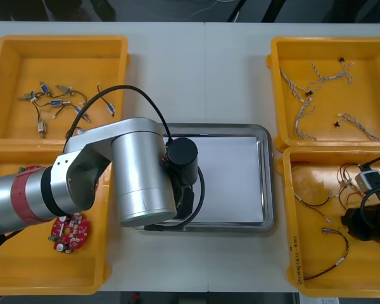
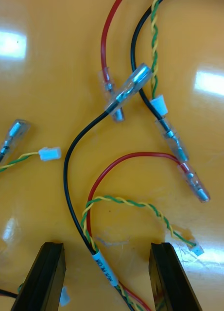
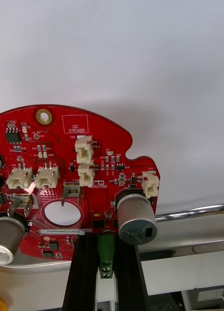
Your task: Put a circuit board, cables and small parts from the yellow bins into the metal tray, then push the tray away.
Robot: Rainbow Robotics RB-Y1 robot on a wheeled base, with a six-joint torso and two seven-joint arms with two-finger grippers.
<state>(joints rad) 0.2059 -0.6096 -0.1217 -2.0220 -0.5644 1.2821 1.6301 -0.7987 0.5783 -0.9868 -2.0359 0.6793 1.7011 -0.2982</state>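
My left gripper [image 3: 106, 243] is shut on the near edge of a round red circuit board [image 3: 68, 160], with a green connector between its fingers. It holds the board over the white inside of the metal tray [image 3: 141, 58], just past the tray's shiny rim [image 3: 199, 212]. From the front, my left arm [image 1: 139, 171] covers the left end of the tray [image 1: 264, 171]. My right gripper [image 2: 106, 262] stands open low over the cables in the near right bin [image 1: 291, 253]. A black cable [image 2: 73, 160], a red one [image 2: 112, 165] and a green-yellow twisted one [image 2: 126, 201] lie between its fingers.
A second red circuit board [image 1: 69, 232] lies in the near left bin [image 1: 95, 278]. Small metal parts [image 1: 50, 104] sit in the far left bin. Twisted blue and white cables [image 1: 316, 88] lie in the far right bin.
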